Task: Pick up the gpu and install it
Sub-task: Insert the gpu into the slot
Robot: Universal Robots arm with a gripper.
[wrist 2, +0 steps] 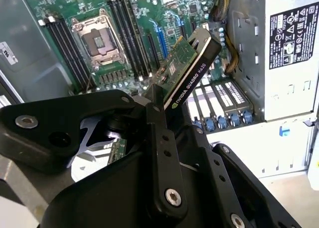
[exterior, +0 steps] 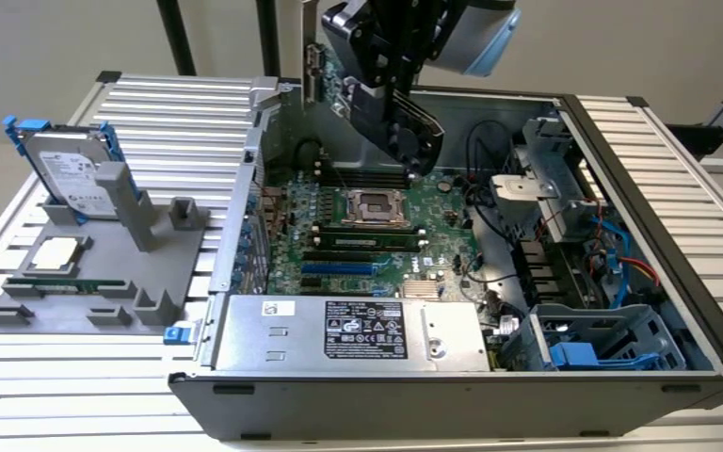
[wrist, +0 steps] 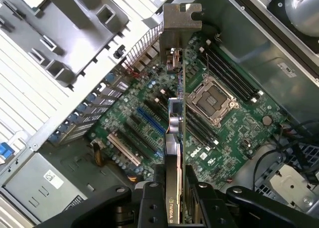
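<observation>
Matt plastic hand [wrist: 175, 187], glossy black-shrouded gpu [wrist 2: 192, 71], ribbed metal table [exterior: 167, 108]

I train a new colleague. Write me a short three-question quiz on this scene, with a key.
1. True or false: the hand is shut on the thin green-and-black gpu card.
2. The card is: A) seated in a slot; B) held above the green motherboard; C) lying flat on it.
3. Fill in: the silver hard drive with blue rails stands at the exterior view's ____.
Key: 1 true; 2 B; 3 left.

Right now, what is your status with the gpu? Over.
Fingers shut on gpu. Gpu in air above motherboard, not seated. Slots below look free.
</observation>
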